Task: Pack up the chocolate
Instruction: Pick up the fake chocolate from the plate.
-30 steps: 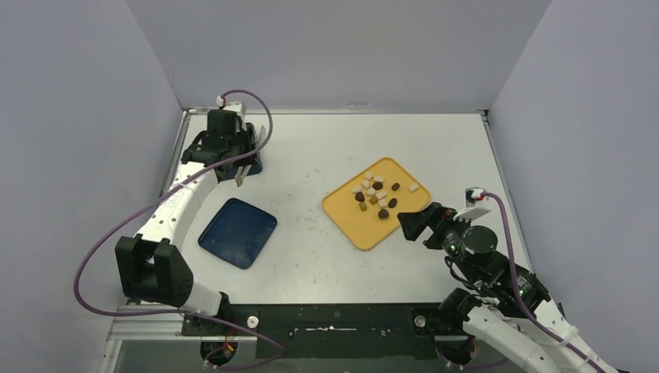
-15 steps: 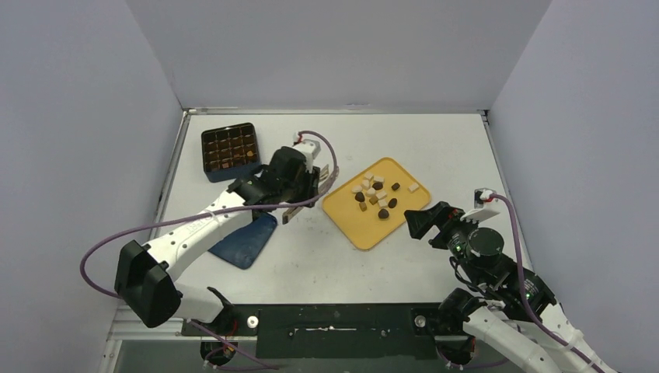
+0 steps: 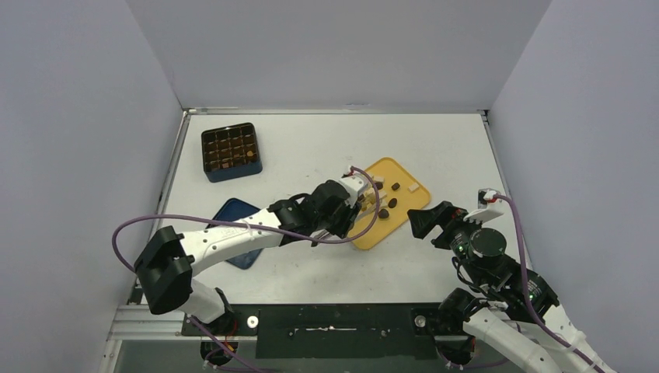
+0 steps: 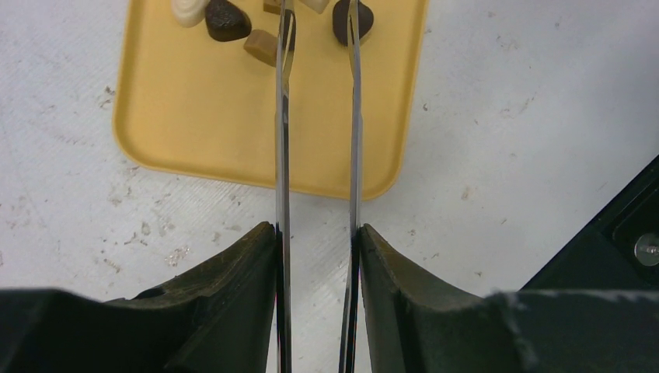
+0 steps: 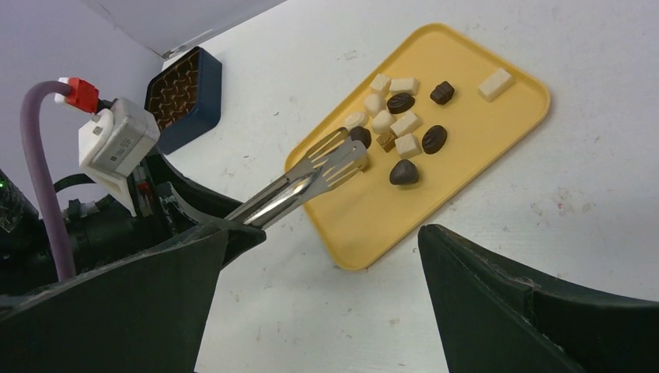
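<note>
The chocolate [image 3: 395, 186] is several small dark, brown and cream pieces [image 5: 404, 171] on a yellow tray [image 3: 404, 211]. My left gripper [image 3: 342, 208] is shut on long metal tongs [image 4: 281, 116], one black finger pressed on each arm [image 4: 317, 233]. The tongs' tips [image 5: 338, 159] stand apart over the tray's left part, beside a dark piece [image 4: 225, 19] and a brown one. No piece is gripped between them. My right gripper [image 3: 416, 221] hangs open at the tray's near right edge [image 5: 322, 233], holding nothing.
A dark compartment box [image 3: 230, 151] holding a few pieces stands at the back left; it also shows in the right wrist view [image 5: 183, 93]. A blue lid [image 3: 227, 208] lies partly under my left arm. The tray's near corner [image 5: 365, 256] lies below and beyond my right fingers.
My left arm has swung with the tongs from the box at the back left across the table to the yellow tray. The right gripper has drifted slightly right.
</note>
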{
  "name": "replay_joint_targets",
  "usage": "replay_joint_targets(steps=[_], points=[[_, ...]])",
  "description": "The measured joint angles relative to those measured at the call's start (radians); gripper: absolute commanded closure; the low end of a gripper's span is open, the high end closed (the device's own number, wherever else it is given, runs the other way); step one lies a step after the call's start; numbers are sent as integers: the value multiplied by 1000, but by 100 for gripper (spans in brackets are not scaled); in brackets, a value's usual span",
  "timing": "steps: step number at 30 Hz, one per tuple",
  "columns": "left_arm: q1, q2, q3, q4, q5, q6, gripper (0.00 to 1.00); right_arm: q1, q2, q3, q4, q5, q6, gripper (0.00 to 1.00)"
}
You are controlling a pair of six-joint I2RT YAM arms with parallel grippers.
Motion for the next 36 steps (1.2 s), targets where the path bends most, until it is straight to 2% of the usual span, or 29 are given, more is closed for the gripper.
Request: replay_joint_targets(steps=[11,31,36], points=[[-90,150,2,50,-46,93,61,0,-1,15,-15,16,0,0],[-91,230,38,90,-75,128,60,0,-15,16,-30,23,0,0],[-91,233,39,100,-84,128,63,0,-26,16,-30,23,0,0]])
